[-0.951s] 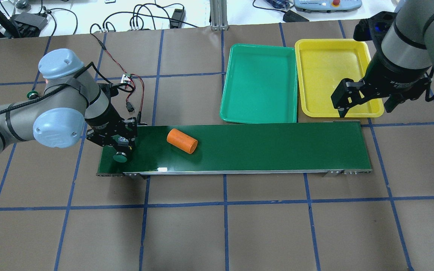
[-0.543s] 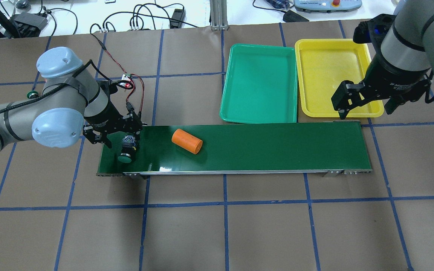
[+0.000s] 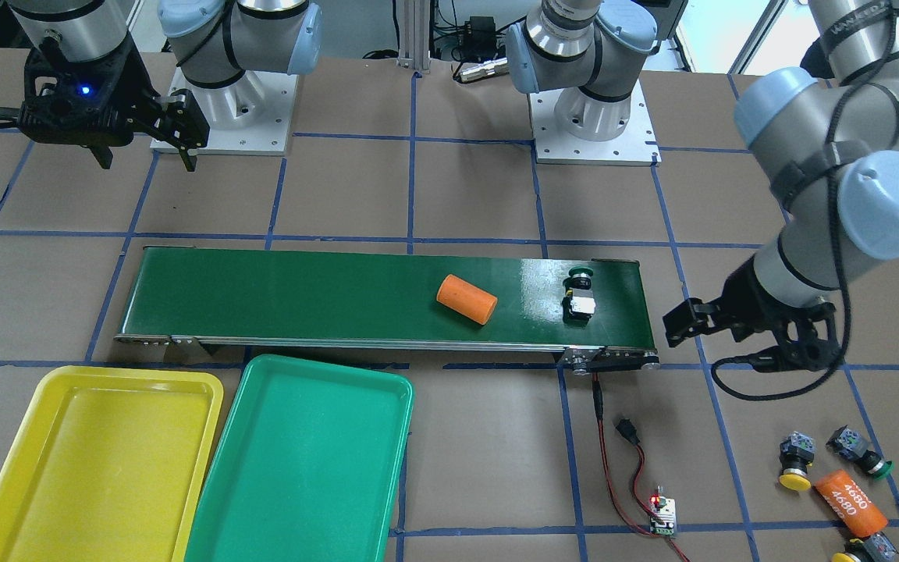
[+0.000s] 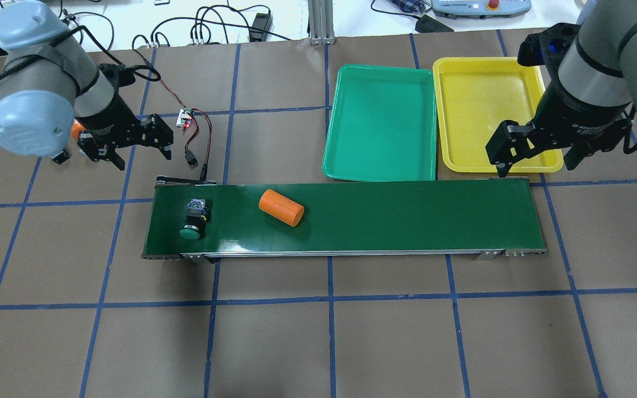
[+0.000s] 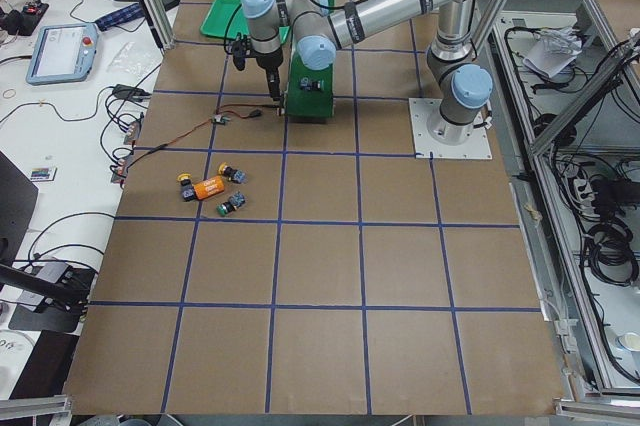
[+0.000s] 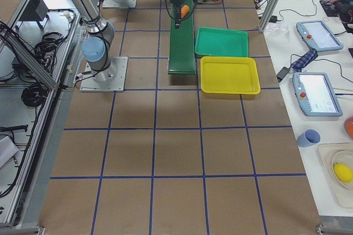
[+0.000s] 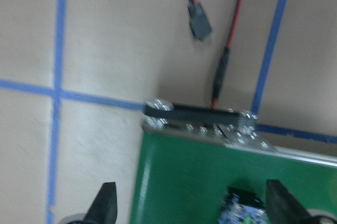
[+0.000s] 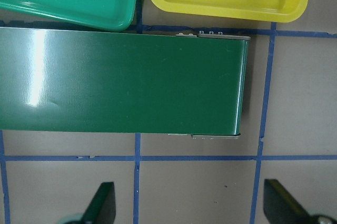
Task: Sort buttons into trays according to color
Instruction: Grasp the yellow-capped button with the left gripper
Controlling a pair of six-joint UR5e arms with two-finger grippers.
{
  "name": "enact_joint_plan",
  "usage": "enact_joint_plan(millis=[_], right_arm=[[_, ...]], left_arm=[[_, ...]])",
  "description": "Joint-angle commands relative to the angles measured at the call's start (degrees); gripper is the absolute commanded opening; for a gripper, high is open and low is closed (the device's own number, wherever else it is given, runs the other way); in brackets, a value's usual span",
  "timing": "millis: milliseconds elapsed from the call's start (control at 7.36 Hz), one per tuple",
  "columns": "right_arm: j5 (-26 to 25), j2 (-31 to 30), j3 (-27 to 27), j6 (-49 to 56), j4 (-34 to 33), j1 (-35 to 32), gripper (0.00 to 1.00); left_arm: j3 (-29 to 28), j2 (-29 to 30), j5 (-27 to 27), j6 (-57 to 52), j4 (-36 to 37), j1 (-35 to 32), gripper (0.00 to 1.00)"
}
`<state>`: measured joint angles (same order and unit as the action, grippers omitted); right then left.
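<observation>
A green button (image 4: 192,220) lies on its side at the left end of the dark-green conveyor belt (image 4: 385,221); it also shows in the front view (image 3: 578,295) and at the bottom of the left wrist view (image 7: 242,211). My left gripper (image 4: 140,150) is open and empty over the table, behind the belt's left end. My right gripper (image 4: 535,161) is open and empty above the belt's right end, by the yellow tray (image 4: 490,105). The green tray (image 4: 380,121) lies beside it. Two yellow buttons (image 3: 794,462) and a second green button (image 3: 859,453) lie on the table near my left arm.
An orange cylinder (image 4: 281,208) lies on the belt, right of the green button. A second orange cylinder (image 3: 847,499) lies among the loose buttons. A red-black cable with a small circuit board (image 4: 186,117) runs behind the belt's left end.
My left gripper let go of the green button on the belt and moved back and to the left. The button and the orange cylinder drifted slightly right. The right gripper barely moved.
</observation>
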<state>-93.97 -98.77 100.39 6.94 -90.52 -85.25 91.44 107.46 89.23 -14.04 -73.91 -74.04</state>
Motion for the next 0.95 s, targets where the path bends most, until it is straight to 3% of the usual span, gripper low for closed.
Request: enact_joint_plan(millis=[0, 543, 815], right_arm=[[0.11, -0.1, 0.59, 0.0, 0.0, 0.0, 1.0], [0.02, -0.19, 1.3, 0.09, -0.18, 0.0, 1.0], [-0.07, -0.1, 1.3, 0.09, 0.0, 0.0, 1.0]], left_arm=[[-8.26, 9.65, 0.69, -13.52, 2.86, 5.46, 1.0], [-10.84, 21.37, 0.07, -14.52, 15.77, 10.22, 1.0], [-9.7, 22.09, -0.19, -14.35, 15.64, 10.15, 1.0]])
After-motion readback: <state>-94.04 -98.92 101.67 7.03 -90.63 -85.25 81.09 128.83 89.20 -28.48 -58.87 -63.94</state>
